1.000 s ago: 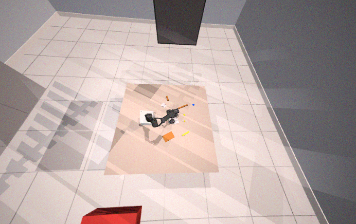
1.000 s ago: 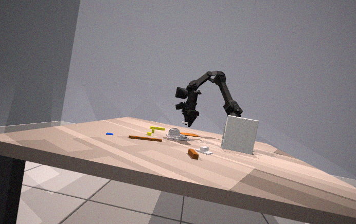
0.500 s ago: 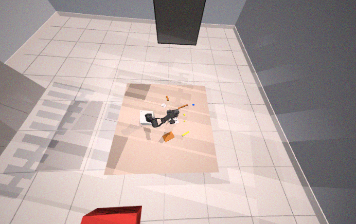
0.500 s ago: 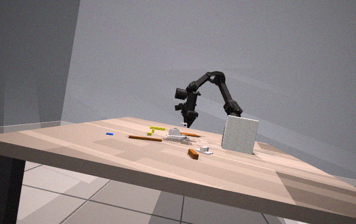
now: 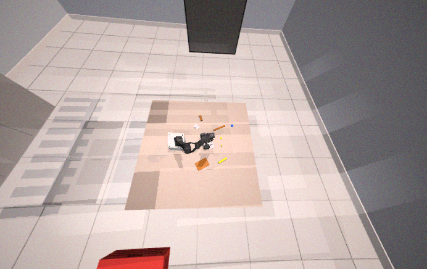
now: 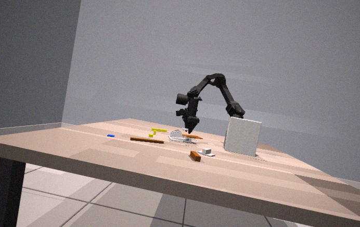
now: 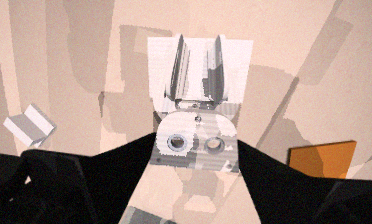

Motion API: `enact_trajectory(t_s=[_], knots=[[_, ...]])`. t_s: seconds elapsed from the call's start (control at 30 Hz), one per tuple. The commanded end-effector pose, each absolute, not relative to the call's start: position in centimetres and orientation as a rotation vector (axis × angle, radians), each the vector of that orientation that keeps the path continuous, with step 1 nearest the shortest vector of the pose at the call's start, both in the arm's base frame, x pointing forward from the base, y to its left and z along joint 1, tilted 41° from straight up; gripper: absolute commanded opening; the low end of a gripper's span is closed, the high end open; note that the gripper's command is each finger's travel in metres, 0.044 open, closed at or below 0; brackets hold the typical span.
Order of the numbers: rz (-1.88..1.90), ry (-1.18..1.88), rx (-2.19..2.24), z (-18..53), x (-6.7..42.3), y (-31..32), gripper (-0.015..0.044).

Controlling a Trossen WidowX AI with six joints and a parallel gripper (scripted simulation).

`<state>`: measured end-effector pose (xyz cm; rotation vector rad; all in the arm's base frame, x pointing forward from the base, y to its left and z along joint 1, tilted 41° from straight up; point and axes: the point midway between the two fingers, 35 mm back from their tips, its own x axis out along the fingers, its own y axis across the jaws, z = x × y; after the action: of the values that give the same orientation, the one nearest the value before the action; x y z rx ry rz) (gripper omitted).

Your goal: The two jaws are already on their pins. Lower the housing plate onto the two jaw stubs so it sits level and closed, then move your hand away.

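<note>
My gripper (image 7: pixel 194 139) (image 6: pixel 189 131) is shut on the housing plate (image 7: pixel 197 131) (image 6: pixel 184 129), a pale plate with a rounded far edge and two large round holes. One finger is at each side edge. In the exterior view the plate hangs a little above the table, raised over the near side of the white base (image 7: pixel 159 60) (image 5: pixel 211 145). On the base stand the two pale jaws (image 7: pixel 179 75) (image 7: pixel 216 75), side by side and nearly parallel, beyond the plate in the wrist view. The jaw stubs cannot be made out; the plate hides part of the base's near end.
An orange plate (image 5: pixel 202 164) (image 7: pixel 322 161) and a yellow bar (image 5: pixel 222 160) (image 6: pixel 158 129) lie on one side. A white notched block (image 5: pixel 196 126) (image 7: pixel 29 125), an orange block (image 5: pixel 200 118) and an orange bar (image 5: pixel 218 128) lie on the other. Small yellow pieces (image 5: pixel 221 137) (image 5: pixel 221 145) lie beyond the base.
</note>
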<state>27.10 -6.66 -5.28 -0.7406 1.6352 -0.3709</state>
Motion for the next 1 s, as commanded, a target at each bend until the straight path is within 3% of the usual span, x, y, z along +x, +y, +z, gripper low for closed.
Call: enact_trajectory(t_s=[0.0,0.97], knots=[[-0.369,1.647,-0.75,-6.0,26.7,-7.2,0.0351],[-0.372,1.648,-0.752,-7.5,26.4,-8.6,0.0351]])
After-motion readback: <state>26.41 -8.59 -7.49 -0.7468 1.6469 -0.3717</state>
